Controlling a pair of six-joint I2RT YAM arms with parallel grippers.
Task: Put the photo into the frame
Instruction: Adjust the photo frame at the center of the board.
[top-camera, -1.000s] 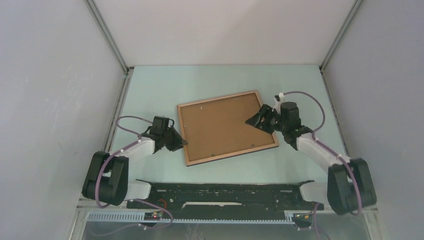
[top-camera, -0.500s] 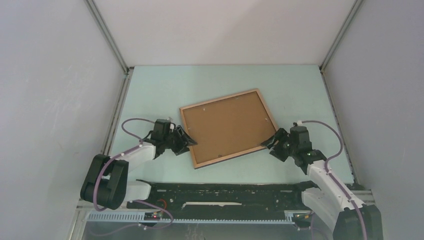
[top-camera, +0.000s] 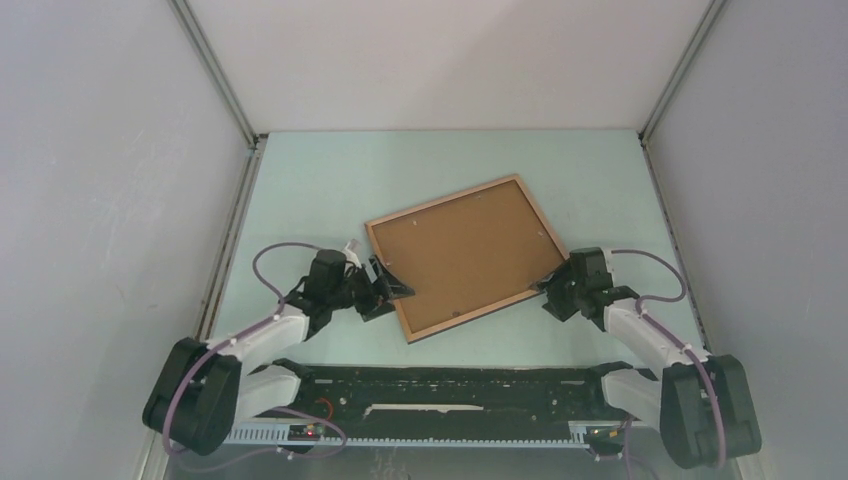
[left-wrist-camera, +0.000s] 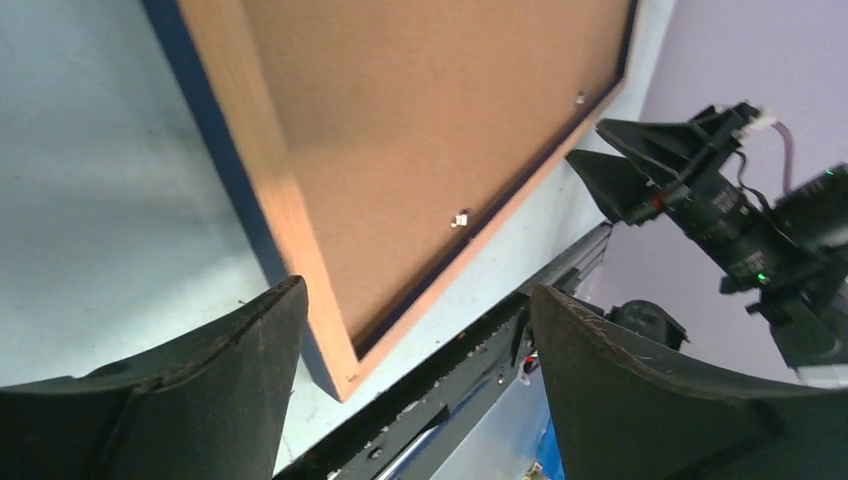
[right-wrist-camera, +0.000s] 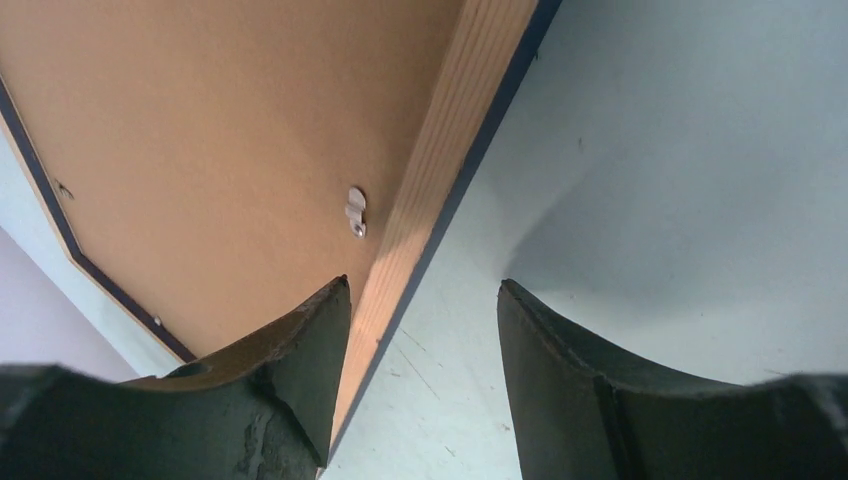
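The frame (top-camera: 443, 200) lies flat and skewed in the middle of the table, wood-brown rails up, with a brown backing board (top-camera: 465, 255) filling it. The photo is hidden. My left gripper (top-camera: 390, 294) is open at the frame's near-left corner. In the left wrist view that corner (left-wrist-camera: 340, 375) lies between and beyond the spread fingers (left-wrist-camera: 200, 400), untouched. My right gripper (top-camera: 551, 290) is open at the near-right corner. In the right wrist view the rail (right-wrist-camera: 450, 170) runs past the left finger (right-wrist-camera: 300, 350), and the other finger is over bare table.
Small metal tabs (right-wrist-camera: 355, 213) hold the backing board inside the rails. A black toothed rail (top-camera: 450, 385) runs along the table's near edge behind both arms. Grey enclosure walls stand close on the left, right and far sides.
The frame has turned counter-clockwise and slid a little right. My left gripper followed its near-left corner and opened. My right gripper drew back from the frame's far-right part to its near-right corner.
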